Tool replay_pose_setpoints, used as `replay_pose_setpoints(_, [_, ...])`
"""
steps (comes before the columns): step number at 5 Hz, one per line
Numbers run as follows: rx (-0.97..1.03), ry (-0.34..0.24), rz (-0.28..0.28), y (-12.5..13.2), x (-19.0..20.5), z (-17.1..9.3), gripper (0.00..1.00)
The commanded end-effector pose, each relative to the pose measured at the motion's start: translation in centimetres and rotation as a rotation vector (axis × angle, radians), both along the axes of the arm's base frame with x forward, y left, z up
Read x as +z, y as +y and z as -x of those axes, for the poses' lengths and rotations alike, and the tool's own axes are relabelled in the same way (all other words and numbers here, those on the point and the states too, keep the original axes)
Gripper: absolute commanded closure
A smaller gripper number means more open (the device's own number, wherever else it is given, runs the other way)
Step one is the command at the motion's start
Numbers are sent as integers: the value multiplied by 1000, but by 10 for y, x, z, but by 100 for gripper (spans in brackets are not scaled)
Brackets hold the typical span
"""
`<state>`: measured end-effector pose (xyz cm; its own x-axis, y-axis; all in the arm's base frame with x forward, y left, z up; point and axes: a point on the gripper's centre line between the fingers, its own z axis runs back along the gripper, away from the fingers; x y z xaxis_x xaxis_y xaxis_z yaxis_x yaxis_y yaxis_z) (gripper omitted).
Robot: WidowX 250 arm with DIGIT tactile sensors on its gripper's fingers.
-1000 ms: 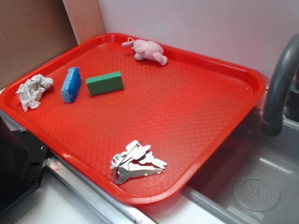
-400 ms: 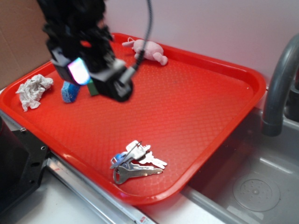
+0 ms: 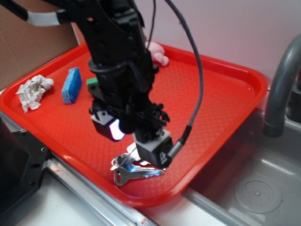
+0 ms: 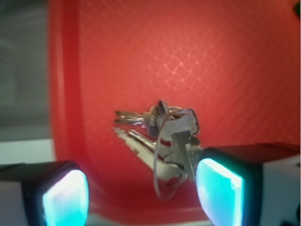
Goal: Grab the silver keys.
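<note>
gripper (image 3: 136,141) now lowered over the silver keys (image 3: 134,168) (previously near green block), jaws spread wide, holding nothing

on your red plastic tray (image 3: 225,101), the silver metal keys (image 3: 134,170) lie at six o'clock, the crumpled white tissue (image 3: 33,92) at nine, and the blue sponge (image 3: 71,85) just right of it.

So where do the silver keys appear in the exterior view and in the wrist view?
Exterior view: the silver keys lie at the near edge of the red tray, partly hidden under the gripper.
Wrist view: they are at centre, between the two fingers, closer to the right one.
Shared landmark: the tray's raised rim beside the keys.
</note>
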<state>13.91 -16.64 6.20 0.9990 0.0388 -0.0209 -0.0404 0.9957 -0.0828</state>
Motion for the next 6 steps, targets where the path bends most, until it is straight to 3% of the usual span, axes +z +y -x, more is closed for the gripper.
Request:
replay_pose_setpoints(1, [-66, 41, -66, 7, -20, -8, 0])
replay_pose_setpoints(2, [-69, 49, -84, 14, -26, -9, 100])
replay_pose_setpoints(4, [-123, 9, -79, 25, -7, -10, 100])
replay_pose_setpoints(5, [-191, -119, -30, 40, 35, -13, 100])
replay_pose_setpoints(6, [-94, -207, -45, 82, 86, -8, 100])
